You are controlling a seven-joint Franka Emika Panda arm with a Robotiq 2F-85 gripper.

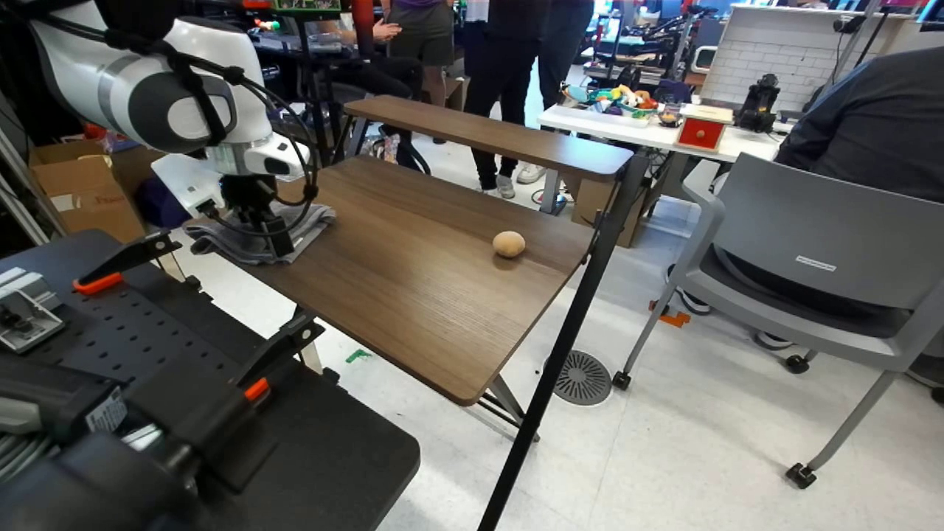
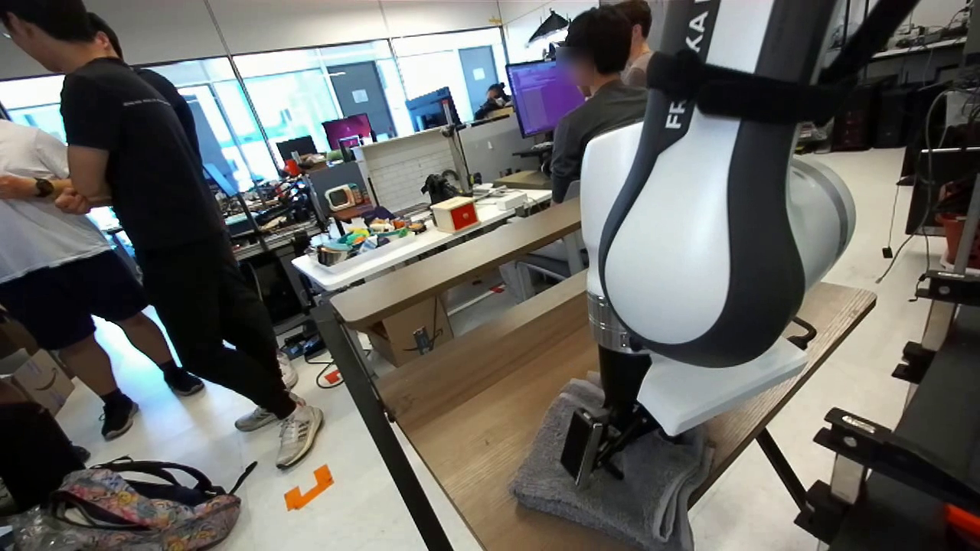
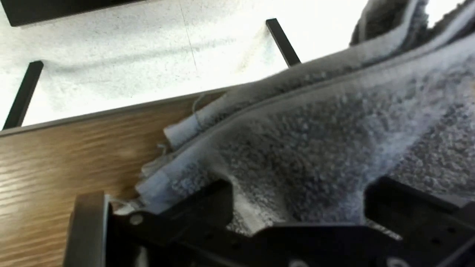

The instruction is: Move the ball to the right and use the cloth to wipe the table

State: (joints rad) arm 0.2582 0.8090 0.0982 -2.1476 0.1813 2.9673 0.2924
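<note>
The end effector [image 3: 298, 196] stands spread on the cloth [image 3: 315, 148], which overhangs the bench [image 1: 413, 280] along its edge opposite the shelf [image 1: 479, 130]; a shallow pinch could let it slip off. The ball [image 1: 509, 244] lies toward the far shelf-side corner, where a bump might roll it off. Wiping room lies between.

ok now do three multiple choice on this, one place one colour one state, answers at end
1. Where is the ball?
a) on the floor
b) on the table, apart from the cloth
c) on the cloth

2. What colour is the cloth?
a) red
b) green
c) grey

3. How does the cloth lie?
a) folded
b) in a single layer
c) rolled into a tube

1 b: bare table shows between ball and cloth in an exterior view.
2 c: grey in every view.
3 a: stacked layers show along its edge.
</note>
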